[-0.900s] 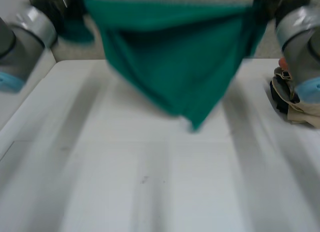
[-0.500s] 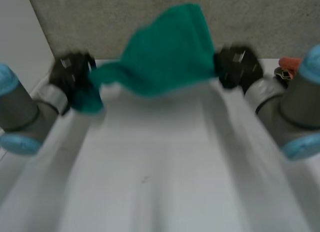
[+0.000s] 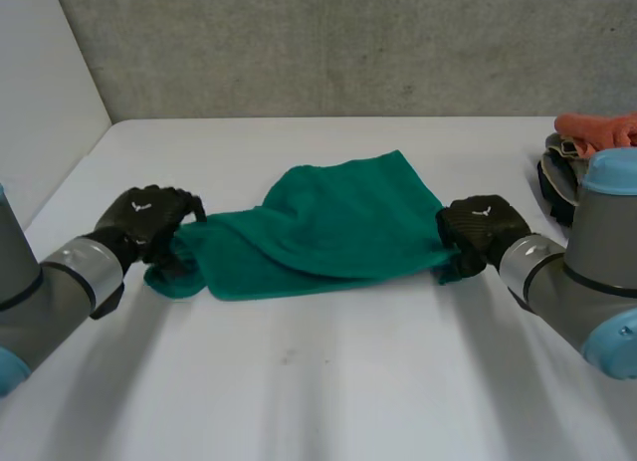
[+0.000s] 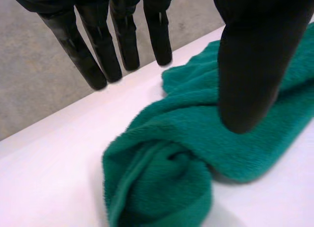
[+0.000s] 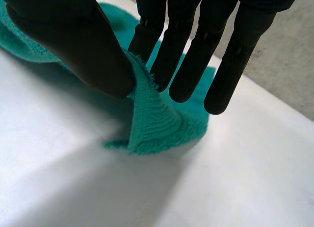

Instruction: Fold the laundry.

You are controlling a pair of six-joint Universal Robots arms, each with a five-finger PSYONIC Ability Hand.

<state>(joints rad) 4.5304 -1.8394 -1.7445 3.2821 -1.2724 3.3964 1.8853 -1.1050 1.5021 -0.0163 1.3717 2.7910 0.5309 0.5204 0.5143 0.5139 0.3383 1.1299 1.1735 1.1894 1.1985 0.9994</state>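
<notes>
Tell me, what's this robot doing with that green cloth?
It is folding laundry. A green towel lies rumpled on the white table between two black robot hands. The right hand pinches a corner of it between thumb and fingers. The left hand is at the bunched left end, fingers straight and off the cloth. No neat fold yet.

Wht table (image 3: pixel 318 381), gry speckled wall (image 3: pixel 348 43) behind; wht panel (image 3: pixel 40 83) at L.

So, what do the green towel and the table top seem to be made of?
Green towel: probably terry cotton or similar, soft and matte; the left wrist view shows a fuzzy pile and it slumps in folds. Table: hard, smooth white top, perhaps laminate; slightly glossy, as soft reflections show.
</notes>
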